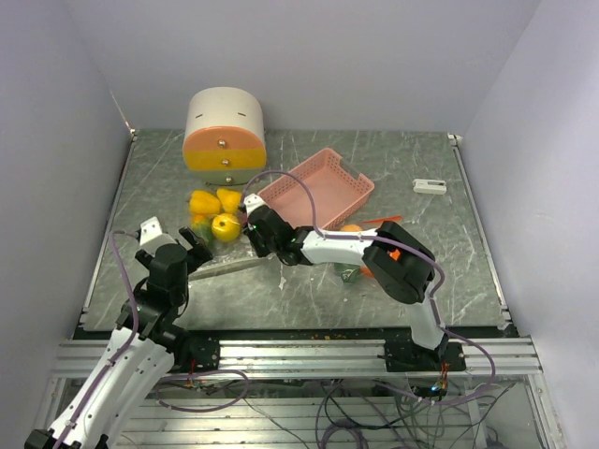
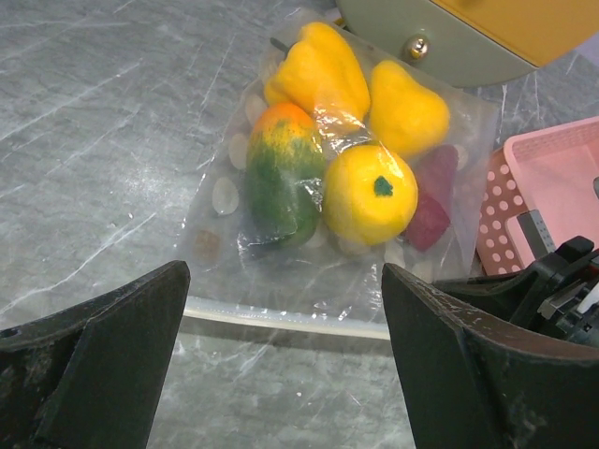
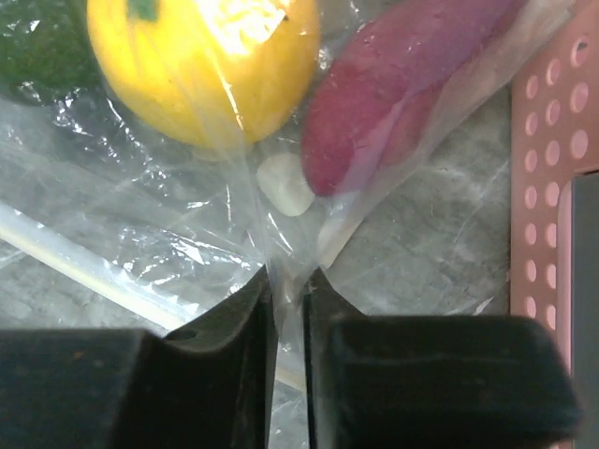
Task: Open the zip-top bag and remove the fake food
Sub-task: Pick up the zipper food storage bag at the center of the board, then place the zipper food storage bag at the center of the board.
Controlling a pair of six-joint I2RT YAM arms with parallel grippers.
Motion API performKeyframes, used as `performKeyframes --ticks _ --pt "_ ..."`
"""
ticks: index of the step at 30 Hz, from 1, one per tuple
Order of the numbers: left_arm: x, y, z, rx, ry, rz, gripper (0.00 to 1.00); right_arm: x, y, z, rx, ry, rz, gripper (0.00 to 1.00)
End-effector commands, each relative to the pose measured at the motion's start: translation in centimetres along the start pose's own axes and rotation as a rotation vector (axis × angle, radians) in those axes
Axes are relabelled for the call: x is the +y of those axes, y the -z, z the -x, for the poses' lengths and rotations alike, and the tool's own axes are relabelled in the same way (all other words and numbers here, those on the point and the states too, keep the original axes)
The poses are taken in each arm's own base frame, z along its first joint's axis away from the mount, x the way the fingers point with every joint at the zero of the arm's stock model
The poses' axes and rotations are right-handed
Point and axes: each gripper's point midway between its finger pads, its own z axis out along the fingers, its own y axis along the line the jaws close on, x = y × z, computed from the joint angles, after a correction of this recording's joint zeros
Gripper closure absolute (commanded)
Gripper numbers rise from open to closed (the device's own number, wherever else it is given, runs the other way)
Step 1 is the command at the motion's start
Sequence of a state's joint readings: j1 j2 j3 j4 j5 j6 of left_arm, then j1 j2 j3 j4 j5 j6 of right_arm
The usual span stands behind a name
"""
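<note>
A clear zip-top bag lies on the table with its zip strip toward me. Inside is fake food: a yellow pepper, a yellow pear, a round yellow fruit, an orange-green fruit and a dark purple piece. The bag also shows in the top view. My left gripper is open, just short of the zip strip, empty. My right gripper is shut on a pinch of bag film near the purple piece and the yellow fruit.
A round cream, orange and yellow drawer box stands behind the bag. A pink perforated basket sits to the right of the bag, close to my right gripper. Orange pieces lie by the right arm. A small white object lies far right.
</note>
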State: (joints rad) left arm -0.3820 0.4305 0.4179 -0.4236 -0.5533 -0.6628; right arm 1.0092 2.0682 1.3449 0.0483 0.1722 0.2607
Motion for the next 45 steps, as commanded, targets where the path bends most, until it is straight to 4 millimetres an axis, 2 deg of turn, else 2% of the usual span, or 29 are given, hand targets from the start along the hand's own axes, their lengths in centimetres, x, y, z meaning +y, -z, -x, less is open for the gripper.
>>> performKeyframes --ticks 1,2,7,9,11,16,20,24,26,31,35,38,41,42,44,45 --pt "-0.8 0.4 1.6 -0.034 0.021 -0.027 0.05 0.5 2.0 3.5 -0.081 -0.008 0.015 0.93" --pt "-0.8 0.5 1.6 -0.035 0.023 -0.026 0.05 0.6 2.6 4.4 -0.100 -0.009 0.016 1.00" --pt "-0.5 0.8 2.1 -0.058 0.044 -0.028 0.05 1.3 5.1 9.0 -0.192 0.038 0.041 1.00" --pt "-0.5 1.0 2.1 -0.062 0.055 -0.035 0.05 0.9 5.6 11.2 -0.205 0.086 0.005 1.00" --pt "-0.7 1.2 2.2 -0.068 0.064 -0.050 0.05 0.7 6.6 14.9 -0.257 0.101 -0.034 1.00" --pt "-0.7 1.8 2.7 -0.094 0.076 -0.078 0.05 -0.3 10.2 21.5 -0.380 0.112 -0.080 1.00" --pt "-0.7 2.1 2.9 -0.109 0.087 -0.095 0.05 -3.1 14.3 25.8 -0.460 0.080 -0.119 1.00" --pt "-0.9 2.0 2.7 -0.104 0.087 -0.103 0.05 -8.3 20.4 28.5 -0.560 -0.023 -0.186 1.00" --pt "-1.8 1.8 2.6 -0.101 0.084 -0.140 0.05 -12.6 23.4 28.5 -0.599 -0.104 -0.250 1.00" --pt "-7.3 0.3 0.6 0.003 0.078 -0.354 0.05 -21.2 30.2 26.4 -0.668 -0.259 -0.440 1.00" --pt "-10.2 -1.3 0.6 0.040 0.072 -0.399 0.05 -26.3 34.0 23.3 -0.657 -0.330 -0.623 1.00" --pt "-12.4 -2.6 0.9 0.052 0.030 -0.400 0.05 -28.7 34.4 20.3 -0.607 -0.379 -0.709 1.00" --pt "-15.2 -3.9 0.6 0.073 -0.041 -0.403 0.05 -29.9 32.4 16.7 -0.519 -0.417 -0.741 1.00" --pt "-16.1 -4.5 -0.4 0.099 -0.083 -0.400 0.05 -30.3 31.6 15.3 -0.485 -0.435 -0.756 1.00" --pt "-17.8 -5.2 -0.5 0.105 -0.118 -0.401 0.05 -30.9 29.9 12.5 -0.423 -0.472 -0.777 1.00" --pt "-18.4 -5.8 -1.4 0.127 -0.148 -0.391 0.05 -31.1 29.2 11.2 -0.395 -0.487 -0.784 1.00"
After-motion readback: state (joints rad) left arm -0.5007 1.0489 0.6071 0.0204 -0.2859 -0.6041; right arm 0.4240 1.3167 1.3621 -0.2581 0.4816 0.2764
